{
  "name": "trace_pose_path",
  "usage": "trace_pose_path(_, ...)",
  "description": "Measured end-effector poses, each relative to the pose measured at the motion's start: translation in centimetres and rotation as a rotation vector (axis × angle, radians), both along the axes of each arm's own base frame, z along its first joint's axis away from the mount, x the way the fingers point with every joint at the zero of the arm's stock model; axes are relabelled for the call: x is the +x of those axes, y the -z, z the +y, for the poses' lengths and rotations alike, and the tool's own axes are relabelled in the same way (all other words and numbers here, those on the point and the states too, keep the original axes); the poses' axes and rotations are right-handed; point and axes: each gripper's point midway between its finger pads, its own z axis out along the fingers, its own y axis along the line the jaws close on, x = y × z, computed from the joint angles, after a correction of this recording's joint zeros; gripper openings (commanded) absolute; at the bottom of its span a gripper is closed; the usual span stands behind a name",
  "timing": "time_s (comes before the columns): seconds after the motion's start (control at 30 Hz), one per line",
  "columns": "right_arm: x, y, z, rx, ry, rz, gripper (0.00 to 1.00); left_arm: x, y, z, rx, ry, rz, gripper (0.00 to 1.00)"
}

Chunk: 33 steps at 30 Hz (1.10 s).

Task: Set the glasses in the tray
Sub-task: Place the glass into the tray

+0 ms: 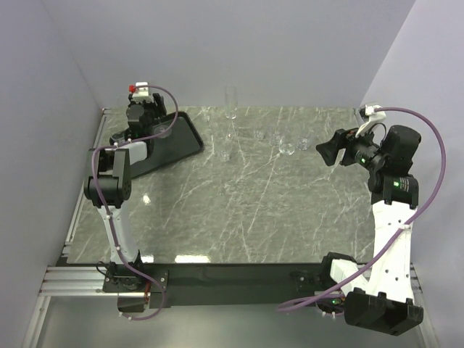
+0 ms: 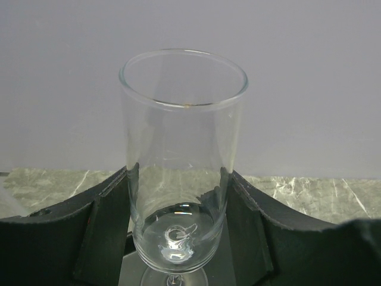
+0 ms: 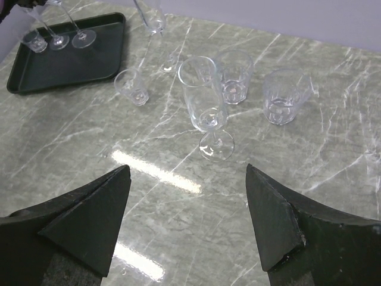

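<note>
Gleaming stemmed glass (image 2: 181, 173) — clear, colourless

Glasses (image 3: 205, 104) clear, smooth, glossy glass; tray (image 3: 71, 65) matt black, plastic by the look; table (image 1: 275, 210) polished grey-green marble pattern, throwing glare; right gripper (image 3: 187, 171) matt black, rough-edged.

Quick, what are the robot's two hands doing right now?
Left gripper: closed on a stemmed glass.
Right gripper: open, holding nothing.
</note>
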Motion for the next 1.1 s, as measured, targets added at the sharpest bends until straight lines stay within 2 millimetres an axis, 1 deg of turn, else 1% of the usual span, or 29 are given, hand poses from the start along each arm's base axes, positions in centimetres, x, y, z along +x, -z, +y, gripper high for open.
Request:
trace_pose_path(0.37,0.0,0.0,0.0,0.003,-0.003,0.000,0.84,0.4,0.7,0.2,0.018,-0.001,0.008,0.26)
trace_pose_path(0.67,-0.1,0.0,-0.1,0.006,-0.001,0.001,0.84,0.4,0.6,0.6,0.018,-0.008,0.005,0.28)
trace_pose_path(1.1,-0.2,-0.1,-0.1,0.012,-0.010,0.000,0.84,0.5,1.1,0.8,0.018,-0.011,0.006,0.36)
